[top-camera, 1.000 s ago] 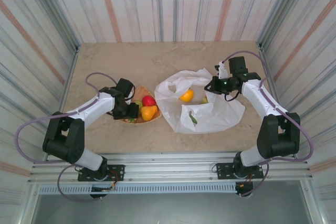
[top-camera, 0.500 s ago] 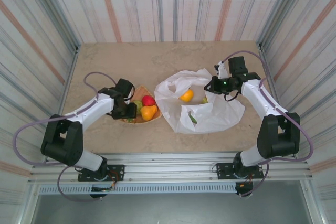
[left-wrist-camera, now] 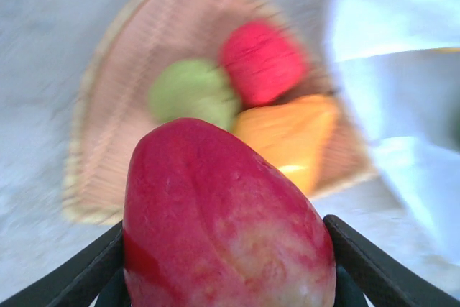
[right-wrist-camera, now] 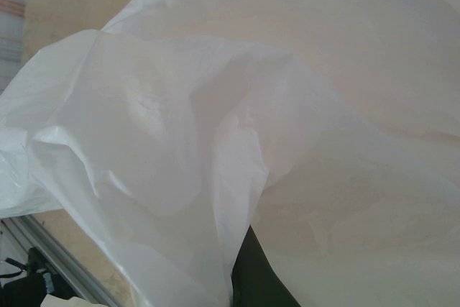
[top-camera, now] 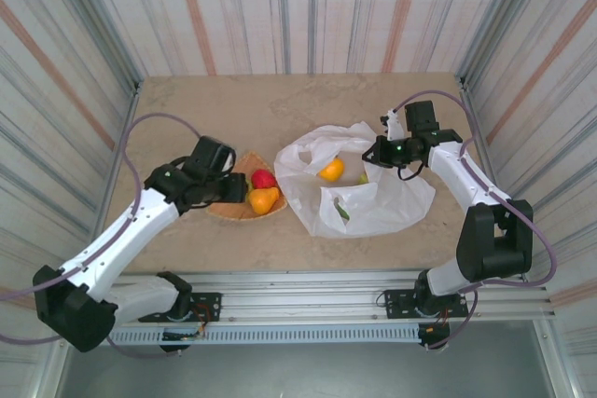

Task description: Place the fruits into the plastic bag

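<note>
– Left fingers (left-wrist-camera: 384, 267) clamp a red fruit (left-wrist-camera: 223, 221) above the plate (left-wrist-camera: 115, 141), near left; how far along?
– About halfway, I judge; three fruits (left-wrist-camera: 262, 62) lie on it; three fruits (top-camera: 330, 171) sit inside the plastic bag (top-camera: 392, 202), right; right fingers (right-wrist-camera: 253, 282), closed, pinch its far edge.

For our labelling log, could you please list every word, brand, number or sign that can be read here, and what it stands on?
None can be read.
The plastic bag is plain white.
The red fruit and the plate carry no label.
Any marks on the arms are too small to read.
</note>
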Available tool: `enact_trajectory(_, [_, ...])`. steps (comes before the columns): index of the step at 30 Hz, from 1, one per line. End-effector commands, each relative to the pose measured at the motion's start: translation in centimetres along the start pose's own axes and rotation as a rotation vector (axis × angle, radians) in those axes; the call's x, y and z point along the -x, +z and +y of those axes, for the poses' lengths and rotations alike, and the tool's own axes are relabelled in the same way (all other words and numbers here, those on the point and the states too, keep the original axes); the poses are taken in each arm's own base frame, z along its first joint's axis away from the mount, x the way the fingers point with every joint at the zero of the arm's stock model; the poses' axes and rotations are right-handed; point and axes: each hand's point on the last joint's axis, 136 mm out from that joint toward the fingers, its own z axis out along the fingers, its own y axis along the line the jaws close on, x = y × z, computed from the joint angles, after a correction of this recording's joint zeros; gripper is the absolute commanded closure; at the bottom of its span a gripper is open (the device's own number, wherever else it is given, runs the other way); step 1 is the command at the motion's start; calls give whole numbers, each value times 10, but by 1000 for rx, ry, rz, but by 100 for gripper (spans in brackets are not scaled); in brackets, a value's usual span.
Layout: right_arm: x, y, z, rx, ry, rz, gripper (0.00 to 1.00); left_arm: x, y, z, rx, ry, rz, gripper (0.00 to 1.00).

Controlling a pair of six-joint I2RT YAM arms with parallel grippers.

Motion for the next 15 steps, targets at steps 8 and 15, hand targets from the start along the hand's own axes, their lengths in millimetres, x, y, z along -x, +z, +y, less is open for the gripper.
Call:
enact_trajectory(8, [1, -8, 13, 69, 16, 6, 100, 15, 51, -153, -292, 189, 16, 43])
enact_trajectory(15, [2, -8, 20, 110, 25, 2, 100, -6, 111, -180, -287, 233, 104, 43])
